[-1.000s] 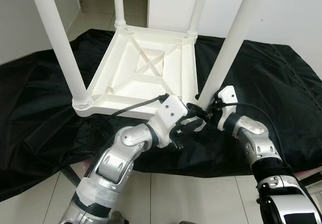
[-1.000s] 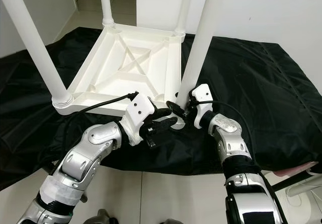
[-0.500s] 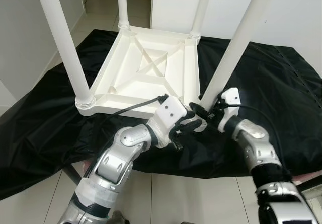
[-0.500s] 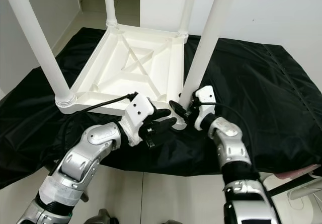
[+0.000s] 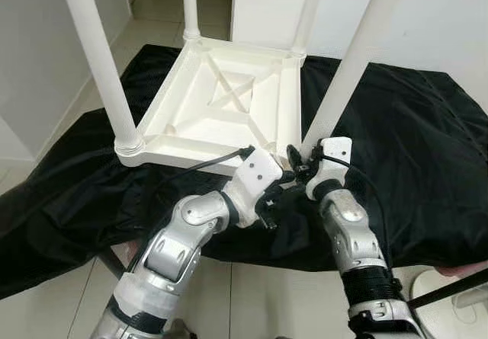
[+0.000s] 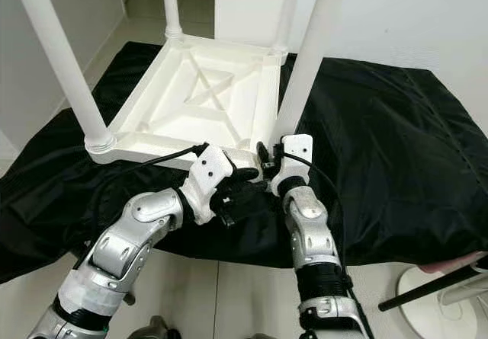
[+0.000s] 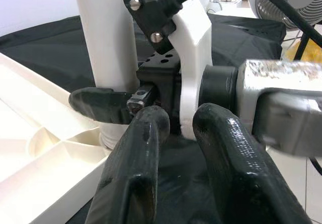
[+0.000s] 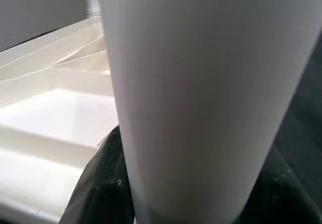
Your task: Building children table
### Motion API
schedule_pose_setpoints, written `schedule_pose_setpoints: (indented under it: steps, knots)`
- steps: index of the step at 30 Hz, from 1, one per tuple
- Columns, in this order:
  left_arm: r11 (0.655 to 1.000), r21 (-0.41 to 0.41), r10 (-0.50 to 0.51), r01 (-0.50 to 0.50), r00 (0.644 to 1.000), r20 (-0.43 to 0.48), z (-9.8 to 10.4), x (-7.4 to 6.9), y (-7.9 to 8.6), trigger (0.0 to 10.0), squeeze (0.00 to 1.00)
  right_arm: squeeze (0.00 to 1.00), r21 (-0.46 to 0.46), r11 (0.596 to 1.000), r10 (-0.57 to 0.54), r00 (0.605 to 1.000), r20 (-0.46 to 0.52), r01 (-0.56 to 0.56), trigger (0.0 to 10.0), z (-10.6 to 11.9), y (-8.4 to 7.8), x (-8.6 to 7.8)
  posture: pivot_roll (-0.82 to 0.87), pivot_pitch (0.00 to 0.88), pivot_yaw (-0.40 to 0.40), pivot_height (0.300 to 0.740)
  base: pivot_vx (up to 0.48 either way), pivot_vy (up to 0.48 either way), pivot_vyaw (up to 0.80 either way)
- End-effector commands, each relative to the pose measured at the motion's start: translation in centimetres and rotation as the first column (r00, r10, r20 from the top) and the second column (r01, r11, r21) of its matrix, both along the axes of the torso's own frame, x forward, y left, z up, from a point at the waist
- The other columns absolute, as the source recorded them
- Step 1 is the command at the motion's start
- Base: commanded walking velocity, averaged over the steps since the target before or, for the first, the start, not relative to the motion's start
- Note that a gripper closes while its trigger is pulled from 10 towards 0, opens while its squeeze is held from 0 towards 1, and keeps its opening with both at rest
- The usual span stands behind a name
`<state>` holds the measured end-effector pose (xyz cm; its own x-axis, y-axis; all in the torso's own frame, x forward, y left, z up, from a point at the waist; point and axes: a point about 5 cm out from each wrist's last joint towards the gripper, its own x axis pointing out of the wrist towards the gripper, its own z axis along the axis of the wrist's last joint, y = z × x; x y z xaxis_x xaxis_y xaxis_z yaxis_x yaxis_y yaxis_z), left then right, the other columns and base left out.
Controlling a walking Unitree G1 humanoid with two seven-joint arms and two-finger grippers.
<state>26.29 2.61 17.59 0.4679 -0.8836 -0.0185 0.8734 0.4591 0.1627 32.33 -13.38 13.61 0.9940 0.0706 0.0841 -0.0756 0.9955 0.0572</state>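
A white plastic children's table (image 5: 221,103) lies upside down on a black cloth, all of its legs pointing up. My right gripper (image 5: 299,161) is shut on the base of the near right leg (image 5: 347,65), just above the table's corner. In the right wrist view that leg (image 8: 191,83) stands between the black fingers (image 8: 100,183). My left gripper (image 5: 276,196) hovers just in front of that corner, close to the right wrist. Its fingers (image 7: 146,133) are slightly apart with nothing between them, pointing at the leg (image 7: 108,43).
The black cloth (image 5: 412,126) covers a raised work table under the children's table, with pale tiles (image 5: 252,293) at its near edge. A white round stand base (image 5: 450,301) sits at the near right. A wall stands close behind, and a doorway opens at the far left.
My right forearm has swung leftward, now pointing straight up at the leg, still gripping it. The left gripper's fingers are about as far apart as before. The camera has shifted a little.
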Motion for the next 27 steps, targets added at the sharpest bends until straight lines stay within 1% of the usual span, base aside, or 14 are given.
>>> schedule_pose_setpoints:
  steps: [1, 2, 3, 5, 8, 10, 15, 16, 17, 22, 24, 25, 26, 27]
  knots:
    - [0.999, -0.003, 0.036, -0.036, 0.999, -0.002, 0.0, 0.1, -0.1, 10.0, 0.0, 0.0, 0.037, 0.991, -0.127, 0.991, -0.042, 0.129, 10.0, -0.7, -1.2, -0.4, 0.01, 0.0, -0.015, 0.74, 0.0, 0.0, 0.0]
    - [0.999, -0.003, 0.036, -0.036, 0.999, -0.001, 0.0, 0.1, -0.1, 10.0, 0.0, 0.0, 0.024, 0.982, -0.185, 0.982, -0.031, 0.185, 10.0, -0.5, -1.2, -0.6, 0.01, 0.0, -0.015, 0.74, 0.0, 0.0, 0.0]
    - [0.999, -0.003, 0.036, -0.036, 0.999, -0.001, 0.0, 0.1, -0.1, 10.0, 0.0, 0.0, 0.024, 0.982, -0.185, 0.982, -0.031, 0.185, 10.0, -0.5, -1.2, -0.6, 0.01, 0.0, -0.015, 0.74, 0.0, 0.0, 0.0]
    - [0.999, -0.004, 0.037, -0.037, 0.999, -0.001, 0.1, 0.1, -0.1, 10.0, 0.0, 0.0, 0.017, 0.954, -0.299, 0.954, -0.001, 0.299, 10.0, 0.0, -1.3, -0.9, 0.01, 0.0, -0.019, 0.74, 0.0, 0.0, 0.0]
    - [0.999, -0.005, 0.039, -0.039, 0.999, -0.002, 0.0, 0.1, -0.1, 10.0, 0.0, 0.0, 0.034, 0.935, -0.353, 0.935, -0.004, 0.353, 10.0, 0.3, -1.1, -1.1, 0.02, 0.0, -0.025, 0.74, 0.0, 0.0, 0.0]
    - [0.999, -0.006, 0.039, -0.039, 0.999, -0.002, 0.0, 0.1, -0.1, 10.0, 0.0, 0.0, 0.033, 0.939, -0.342, 0.94, -0.008, 0.342, 10.0, 0.3, -0.8, -1.0, 0.02, 0.0, -0.026, 0.74, 0.0, 0.0, 0.0]
    - [0.999, -0.01, 0.039, -0.039, 0.999, -0.004, 0.0, 0.0, -0.3, 10.0, 0.0, 0.0, -0.031, 0.953, -0.3, 0.954, -0.006, 0.3, 10.0, 0.0, -0.9, -0.5, 0.01, 0.0, -0.028, 0.74, 0.0, 0.0, 0.0]
    - [0.999, -0.011, 0.036, -0.036, 0.999, -0.003, 0.0, 0.0, -0.4, 10.0, 0.0, 0.0, -0.022, 0.96, -0.279, 0.96, 0.0, 0.279, 10.0, 0.0, -1.5, -0.4, 0.01, 0.0, -0.032, 0.74, 0.0, 0.0, 0.0]
    - [0.999, -0.011, 0.036, -0.036, 0.999, -0.002, 0.0, 0.1, -0.4, 10.0, 0.0, 1.0, 0.004, 0.973, -0.231, 0.973, 0.012, 0.231, 10.0, 0.2, -1.7, -0.4, 0.01, 0.0, -0.035, 0.74, 0.0, 0.0, 0.0]
    - [0.999, -0.013, 0.037, -0.037, 0.999, 0.002, 0.0, 0.2, -0.4, 10.0, 0.0, 1.0, 0.007, 0.992, -0.129, 0.99, 0.054, 0.129, 10.0, 0.5, -2.3, -0.4, 0.01, 0.0, -0.032, 0.74, 0.0, 0.0, 0.0]
    - [0.999, -0.014, 0.037, -0.037, 0.999, 0.003, 0.1, 0.2, -0.5, 10.0, 0.0, 1.0, -0.012, 1.0, -0.021, 0.998, 0.068, 0.021, 10.0, 0.7, -2.8, -0.4, 0.01, 0.0, -0.028, 0.74, 0.0, 0.0, 0.0]
    - [0.999, -0.014, 0.037, -0.037, 0.999, 0.003, 0.1, 0.2, -0.5, 10.0, 0.0, 1.0, -0.012, 1.0, -0.021, 0.998, 0.068, 0.021, 10.0, 0.7, -2.8, -0.4, 0.01, 0.0, -0.028, 0.74, 0.0, 0.0, 0.0]
    - [0.999, -0.012, 0.032, -0.032, 0.999, 0.004, 0.1, 0.2, -0.5, 10.0, 0.0, 0.0, -0.061, 0.993, 0.104, 0.993, 0.06, -0.1, 10.0, 0.7, -3.5, -0.4, 0.01, 0.0, -0.022, 0.74, 0.0, 0.0, 0.0]
    - [0.999, -0.012, 0.032, -0.032, 0.999, 0.004, 0.1, 0.2, -0.5, 10.0, 0.0, 0.0, -0.061, 0.993, 0.104, 0.993, 0.06, -0.1, 10.0, 0.7, -3.5, -0.4, 0.01, 0.0, -0.022, 0.74, 0.0, 0.0, 0.0]
